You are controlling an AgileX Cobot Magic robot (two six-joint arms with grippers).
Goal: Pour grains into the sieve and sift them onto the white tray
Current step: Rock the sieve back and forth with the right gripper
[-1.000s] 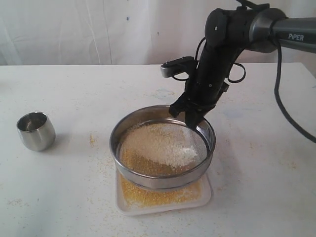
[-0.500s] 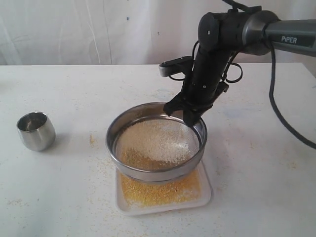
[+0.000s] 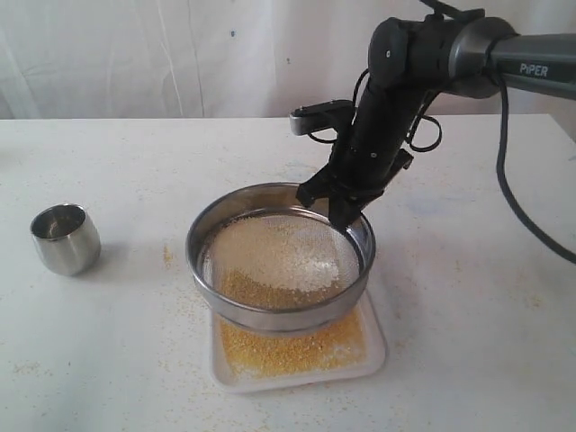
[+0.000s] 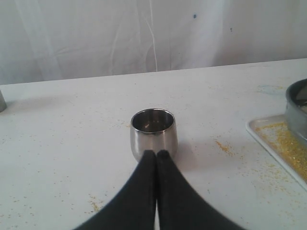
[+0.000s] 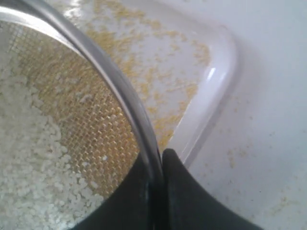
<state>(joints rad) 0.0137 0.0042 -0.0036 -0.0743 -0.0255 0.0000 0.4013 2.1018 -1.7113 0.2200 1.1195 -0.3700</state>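
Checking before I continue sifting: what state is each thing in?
sieve: gripped at rim, over white tray
grains: white kernels on mesh, yellow granules on tray
white tray: under sieve, coated yellow
steel cup: upright, looks empty
right tool: shut on sieve rim
left tool: shut, empty

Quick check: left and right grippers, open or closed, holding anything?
Left gripper: closed, holding nothing, tips toward the steel cup.
Right gripper: closed on the rim of the sieve.
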